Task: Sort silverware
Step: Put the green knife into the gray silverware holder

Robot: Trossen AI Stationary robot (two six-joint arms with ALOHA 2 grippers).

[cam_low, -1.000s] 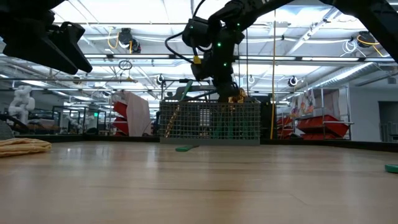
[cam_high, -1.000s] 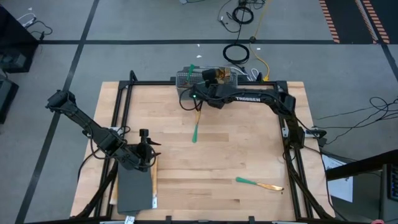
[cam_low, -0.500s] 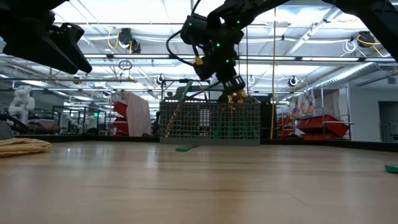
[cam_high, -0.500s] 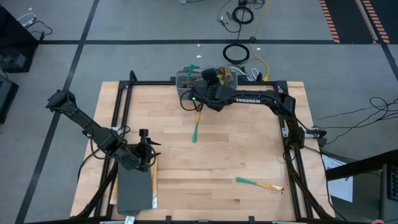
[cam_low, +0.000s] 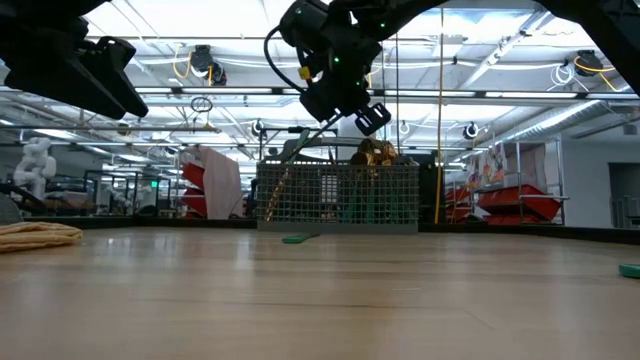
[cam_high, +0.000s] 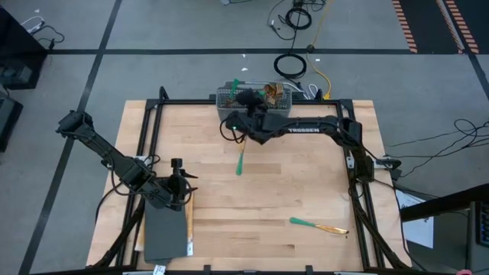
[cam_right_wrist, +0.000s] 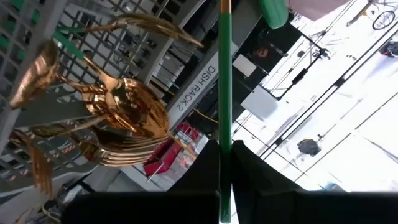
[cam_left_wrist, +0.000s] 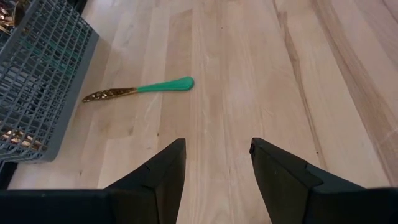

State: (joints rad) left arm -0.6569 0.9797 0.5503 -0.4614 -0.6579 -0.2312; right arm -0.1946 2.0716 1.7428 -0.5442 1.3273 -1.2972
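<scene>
The silverware has gold heads and teal-green handles. One piece (cam_high: 240,160) lies mid-table near the grey wire basket (cam_high: 229,96) at the far edge, and also shows in the left wrist view (cam_left_wrist: 140,90). Another piece (cam_high: 317,224) lies near the right edge. Several gold heads (cam_right_wrist: 121,106) stand in the basket. My right gripper (cam_high: 243,100) hangs above the basket (cam_low: 340,195), shut on a green handle. My left gripper (cam_left_wrist: 214,155) is open, over the table's near left part (cam_high: 180,186), and touches nothing. My right gripper pinches a slim green silverware handle (cam_right_wrist: 224,134) between its two fingers. The handle runs straight out along the fingers and past their tips. In the low view the gripper (cam_low: 365,113) is well above the basket's rim. The piece's gold head is not visible.
A dark grey mat (cam_high: 163,231) lies at the near left corner under the left arm, with a gold-coloured piece (cam_high: 189,221) along its right side. A black frame (cam_high: 153,107) borders the table. Bare wood stretches between the two loose pieces.
My right gripper has risen from the basket's top and shifted toward the table's left, tipping as it went, still shut on the green handle. The left arm and the pieces on the table have stayed still.
</scene>
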